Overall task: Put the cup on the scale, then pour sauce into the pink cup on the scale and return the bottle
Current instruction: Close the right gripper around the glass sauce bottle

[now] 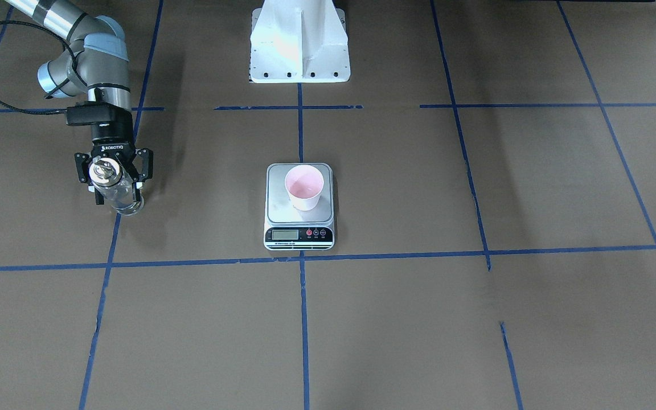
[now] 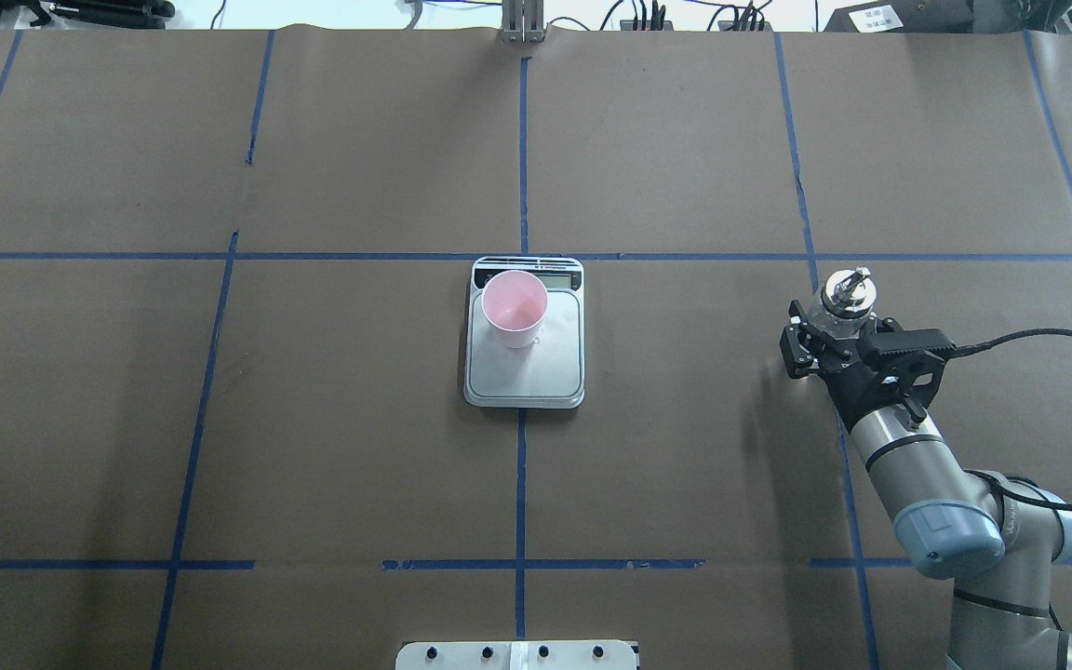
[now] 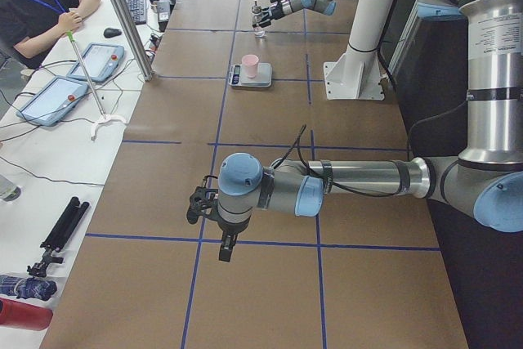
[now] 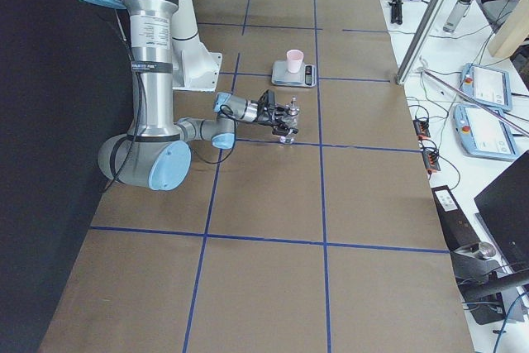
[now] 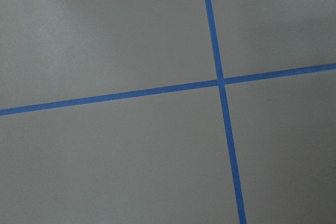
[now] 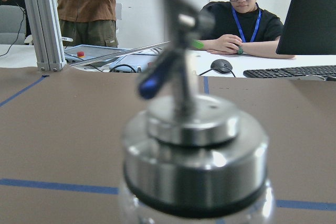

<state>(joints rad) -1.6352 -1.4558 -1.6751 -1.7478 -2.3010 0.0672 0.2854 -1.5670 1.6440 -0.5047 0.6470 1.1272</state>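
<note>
The pink cup (image 1: 304,188) stands upright on the silver plate of the scale (image 1: 282,215), on the half nearer the display; it also shows in the overhead view (image 2: 515,307) on the scale (image 2: 536,381). The clear glass bottle (image 1: 118,192) with silver collar and spout is upright, its base at the table, far to the scale's side. My right gripper (image 1: 116,185) is shut on the bottle (image 2: 845,296). The right wrist view shows the blurred collar of the bottle (image 6: 194,156). My left gripper (image 3: 208,210) hovers high over bare table; I cannot tell whether it is open.
The robot's white base (image 1: 299,45) stands behind the scale. Blue tape lines (image 5: 218,80) cross the brown table. Operators sit at a side desk with tablets (image 3: 102,59) beyond the table's far edge.
</note>
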